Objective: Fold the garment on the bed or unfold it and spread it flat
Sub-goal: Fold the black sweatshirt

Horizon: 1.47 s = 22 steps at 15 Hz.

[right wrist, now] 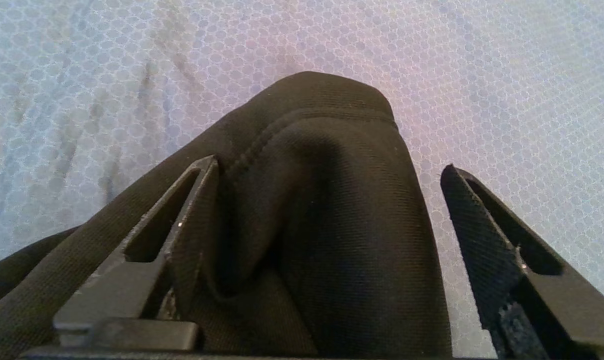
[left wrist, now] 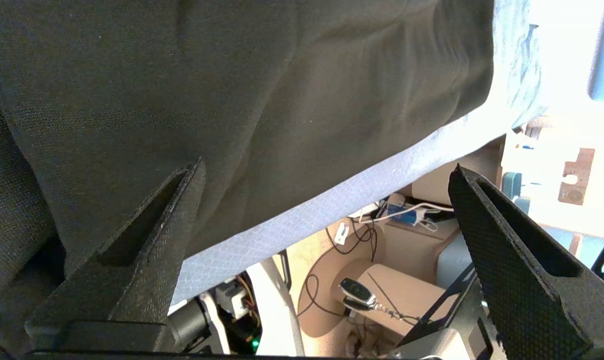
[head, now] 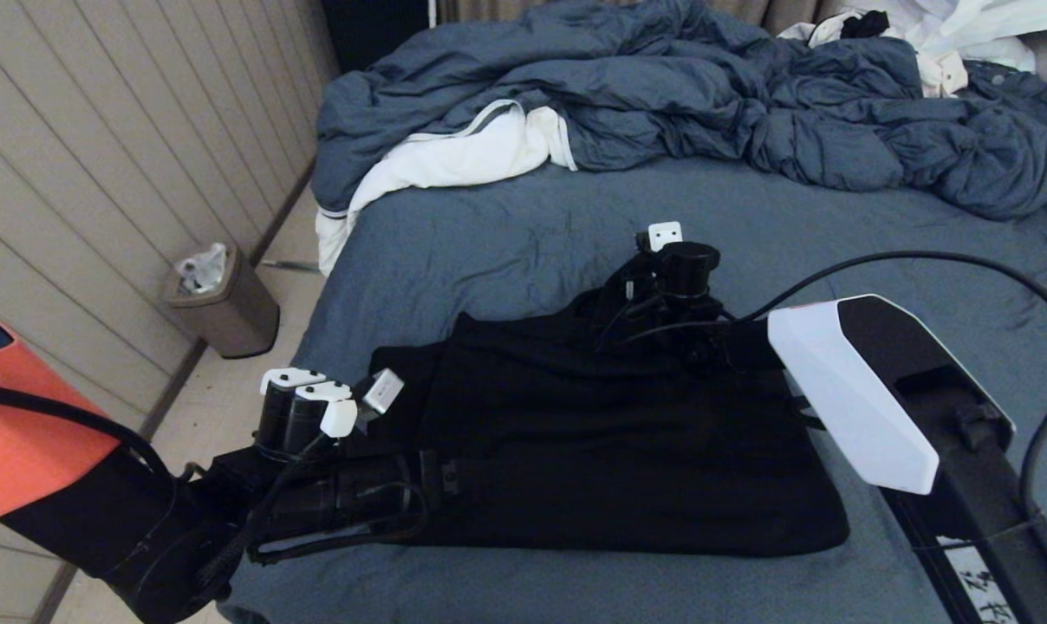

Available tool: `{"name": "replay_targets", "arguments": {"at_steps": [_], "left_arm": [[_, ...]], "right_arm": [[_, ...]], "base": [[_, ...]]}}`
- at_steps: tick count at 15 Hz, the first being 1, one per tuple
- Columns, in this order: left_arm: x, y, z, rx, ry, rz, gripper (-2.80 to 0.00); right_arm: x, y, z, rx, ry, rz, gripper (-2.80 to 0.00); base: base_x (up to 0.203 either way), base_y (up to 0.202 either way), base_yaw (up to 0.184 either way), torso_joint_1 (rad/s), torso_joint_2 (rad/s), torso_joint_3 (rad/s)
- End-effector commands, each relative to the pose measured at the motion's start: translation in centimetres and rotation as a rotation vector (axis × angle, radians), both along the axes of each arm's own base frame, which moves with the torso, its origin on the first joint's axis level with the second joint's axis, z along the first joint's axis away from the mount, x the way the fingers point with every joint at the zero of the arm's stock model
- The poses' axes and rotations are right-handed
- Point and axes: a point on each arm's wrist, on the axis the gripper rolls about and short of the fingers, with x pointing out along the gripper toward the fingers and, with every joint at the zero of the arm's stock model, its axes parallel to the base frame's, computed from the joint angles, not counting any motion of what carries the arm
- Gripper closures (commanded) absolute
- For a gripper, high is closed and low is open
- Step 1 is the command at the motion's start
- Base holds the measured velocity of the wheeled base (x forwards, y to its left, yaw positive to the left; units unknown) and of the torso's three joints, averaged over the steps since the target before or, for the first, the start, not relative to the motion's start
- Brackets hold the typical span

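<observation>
Garment [head: 593, 442]: you see it folded, lower centre of the head view, on the bed [head: 523, 234]. Your left end effector [left wrist: 327, 170] is spread wide at its near-left edge; your right end effector [right wrist: 329, 167], released too, straddles a raised fold at its far edge.

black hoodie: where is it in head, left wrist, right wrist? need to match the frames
Head view: the black hoodie lies folded on the near part of the bed, between both arms.
Left wrist view: hoodie fills the upper part, behind the open left claw.
Right wrist view: a raised fold sits between the fingers of the open right claw.
Shared landmark: the blue-grey bed sheet.
</observation>
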Motion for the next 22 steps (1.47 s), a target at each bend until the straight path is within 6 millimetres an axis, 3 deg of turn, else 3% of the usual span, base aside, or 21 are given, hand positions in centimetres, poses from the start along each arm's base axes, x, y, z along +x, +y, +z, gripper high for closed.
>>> {"name": "replay_targets", "arguments": {"at_steps": [1, 15, 16, 17, 22], "left_arm": [[0.07, -0.05, -0.07, -0.003, 0.002, -0.001, -2.80], [0.09, -0.12, -0.37, 0.002, 0.010, -0.002, -2.80], [0.09, -0.12, -0.37, 0.002, 0.010, -0.002, -2.80], [0.09, -0.13, -0.40, 0.003, 0.011, -0.002, -2.80], [0.12, -0.14, -0.51, 0.005, 0.013, -0.003, -2.80]], "right_arm": [[0.00, -0.13, 0.16, 0.002, -0.007, -0.004, -2.80], [-0.41, -0.30, 0.73, 0.096, 0.051, 0.000, -2.80], [-0.40, -0.38, 0.60, 0.100, 0.054, -0.003, -1.12], [-0.41, -0.39, 0.65, 0.100, 0.055, -0.003, 0.00], [-0.37, -0.27, 0.70, 0.100, 0.051, 0.006, 0.00]], "base": [[0.000, 0.000, 0.000, 0.000, 0.00, 0.000], [0.000, 0.000, 0.000, 0.000, 0.00, 0.000], [0.000, 0.000, 0.000, 0.000, 0.00, 0.000], [0.000, 0.000, 0.000, 0.000, 0.00, 0.000], [0.000, 0.000, 0.000, 0.000, 0.00, 0.000]]}}
